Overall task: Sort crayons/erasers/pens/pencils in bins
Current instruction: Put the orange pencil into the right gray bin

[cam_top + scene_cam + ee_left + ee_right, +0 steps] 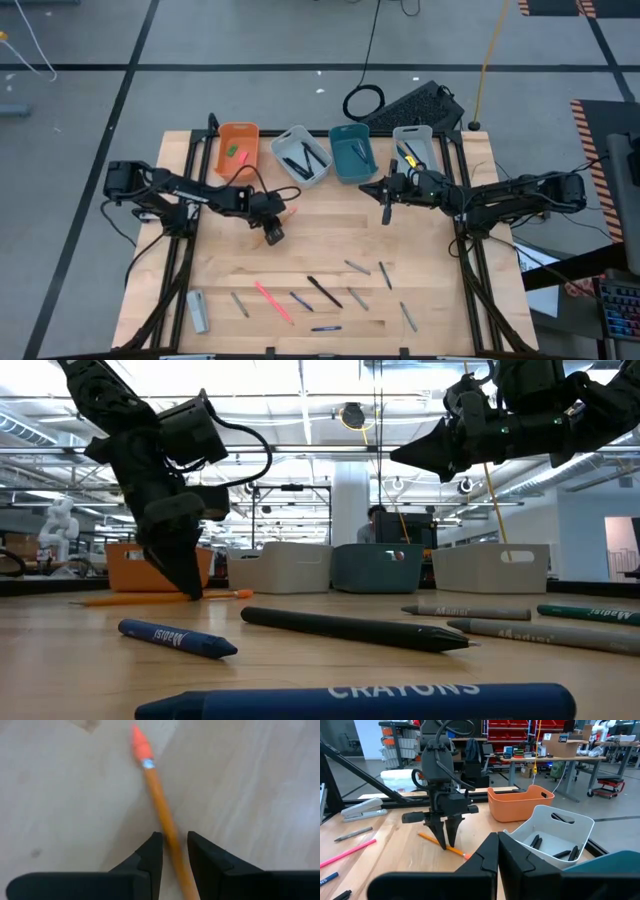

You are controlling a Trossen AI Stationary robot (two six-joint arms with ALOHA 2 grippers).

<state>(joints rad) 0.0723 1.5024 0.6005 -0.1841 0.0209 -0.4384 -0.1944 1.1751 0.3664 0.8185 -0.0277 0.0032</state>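
Step in hand: the orange pencil is being taken up by the left gripper; judged from the fingers straddling its shaft.
Left gripper: lowered to the table, jaws slightly parted with the pencil shaft running between them; contact with the pads cannot be confirmed, so no firm grasp is claimed.
Pencil: lying flat on the wood just in front of the bins, orange-red eraser tip pointing away from the fingers.
Right gripper: held raised above the table in front of the teal bin; fingers pressed together, nothing held.
Bins: a row at the far edge; orange bin holds the green and pink-red erasers, a grey-white bin holds dark pens, a second grey-white bin sits at the right end.
Loose items: crayons, pens and pencils scattered near the front edge, among them a pink stick and a dark pen; a stapler lies at the front left.
Doing it well: the jaws should be closed squarely across the shaft, then lifted straight up so the ends do not drag or pivot.
Risk: even a grasp this near the pencil's middle may let it tilt on lifting.
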